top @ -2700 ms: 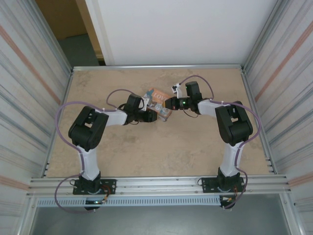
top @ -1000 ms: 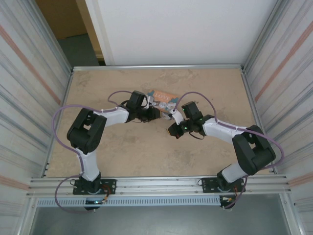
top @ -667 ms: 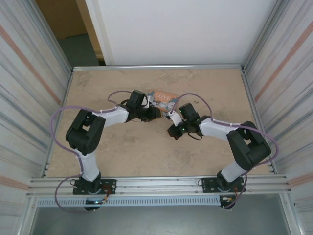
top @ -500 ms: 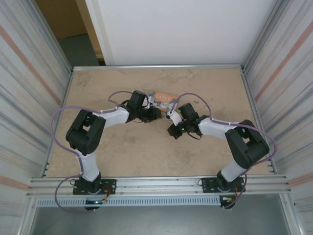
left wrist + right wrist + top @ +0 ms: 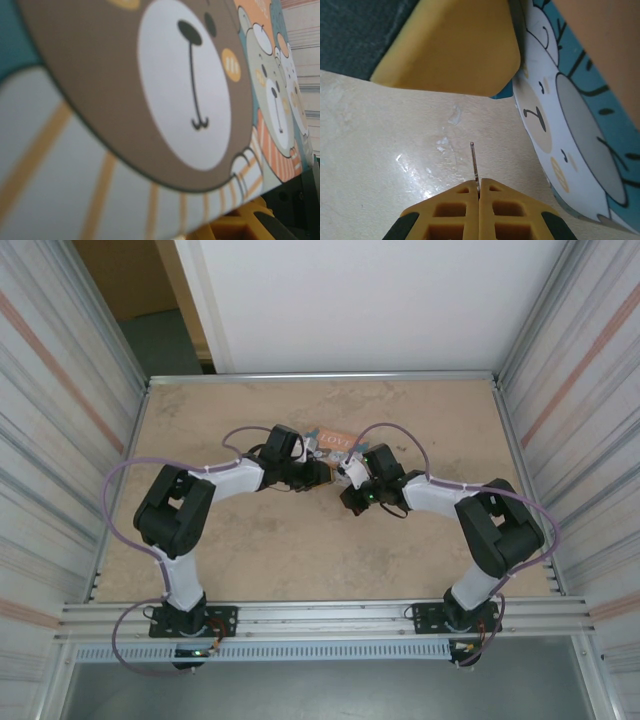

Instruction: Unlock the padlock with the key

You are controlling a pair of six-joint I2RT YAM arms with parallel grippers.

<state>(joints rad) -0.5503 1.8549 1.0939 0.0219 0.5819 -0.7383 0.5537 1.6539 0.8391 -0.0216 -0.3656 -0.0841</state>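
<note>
The thin silver key (image 5: 474,161) juts edge-on from the pressed-together tips of the right pincer (image 5: 479,184).

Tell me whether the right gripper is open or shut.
Shut. The right gripper has its yellow fingers pressed together in the wrist view, pinching a thin metal strip, probably the key, above the table.

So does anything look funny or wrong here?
A little. The right end effector pinches the key, seen edge-on as a thin strip, but it points at bare table beside the bear-printed pack, not into a keyhole. Nothing looks spilled or broken.
</note>
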